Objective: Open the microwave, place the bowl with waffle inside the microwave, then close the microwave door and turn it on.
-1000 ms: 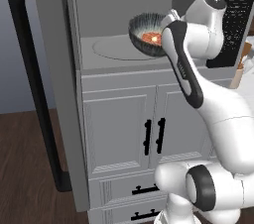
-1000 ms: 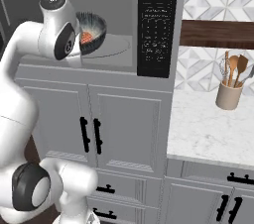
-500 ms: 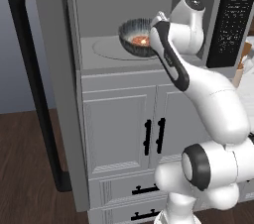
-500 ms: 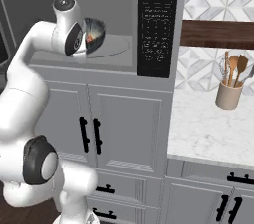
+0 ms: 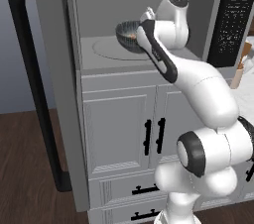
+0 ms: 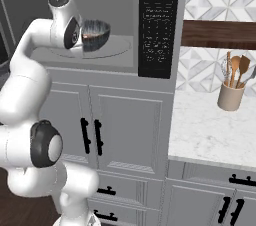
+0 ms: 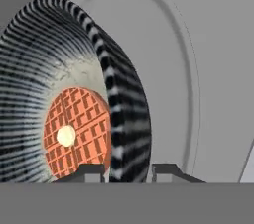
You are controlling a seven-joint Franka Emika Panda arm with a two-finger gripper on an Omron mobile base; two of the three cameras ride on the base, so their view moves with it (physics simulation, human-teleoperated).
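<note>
Inside the microwave, the dark ribbed bowl hangs tilted just above the round turntable. It carries the orange-brown waffle, which has a pale butter dab at its centre. My gripper holds the bowl's rim, one fingertip inside and the other outside. From the right, the bowl sits against the hand in the cavity. The microwave door stands swung wide open at the left, its black bar handle pointing outward.
The black button panel runs down the microwave's right side. Grey cabinet doors with black handles sit below. A marble counter at the right holds a utensil crock. The open door blocks the left side.
The arm has reached further into the cavity, carrying the bowl inward and to the left over the turntable. The bowl has tipped back toward upright.
</note>
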